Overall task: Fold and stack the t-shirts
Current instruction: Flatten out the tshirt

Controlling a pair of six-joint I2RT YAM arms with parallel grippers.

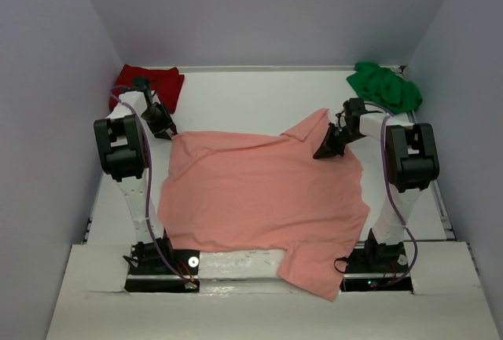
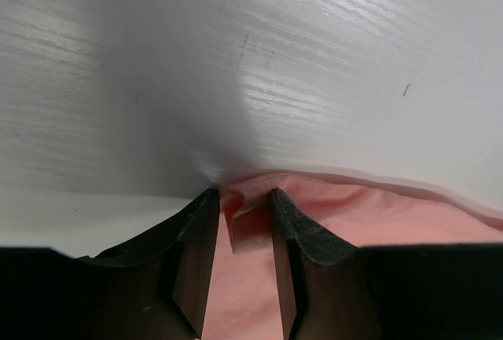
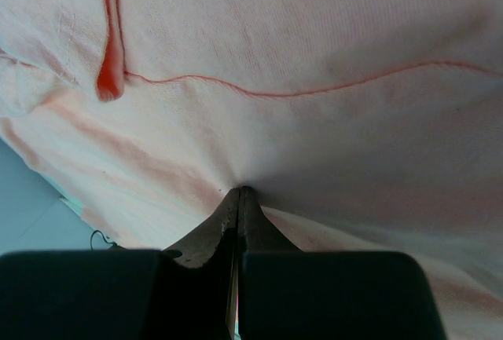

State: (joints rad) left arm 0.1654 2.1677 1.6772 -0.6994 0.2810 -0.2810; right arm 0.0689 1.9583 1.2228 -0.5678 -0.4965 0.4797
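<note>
1. Left tool (image 2: pixel 245 202) — jaws nearly closed, clamped on a bunched fold of the salmon-pink t-shirt (image 1: pixel 259 199) at its far-left corner. The fold fills the gap between the fingers (image 2: pixel 297 226).
2. Right tool (image 3: pixel 239 194) — jaws pressed tight together, pinching the same shirt by its far-right sleeve. The cloth puckers to a point at the tips and creases fan out from there.
3. The shirt lies spread across the middle of the bench (image 1: pixel 251 96), with its near-right sleeve draped over the near edge by the right arm's base.
4. The dark red t-shirt (image 1: pixel 161 81) is crumpled in the far-left corner, partly hidden behind the left arm. The green t-shirt (image 1: pixel 385 87) is bunched in the far-right corner. Both lie apart from the pink one.
5. Hard to read:
   - From above, both tool tips are small and dark, so the grip is not legible there.
   - The right wrist view is almost all cloth, with a seam (image 3: pixel 314 89) running across it.
   - A darker orange tab (image 3: pixel 110 73) sits upper left in that view; which part of the shirt it is cannot be told.
   - How much cloth sits inside the right pinch is hidden.
</note>
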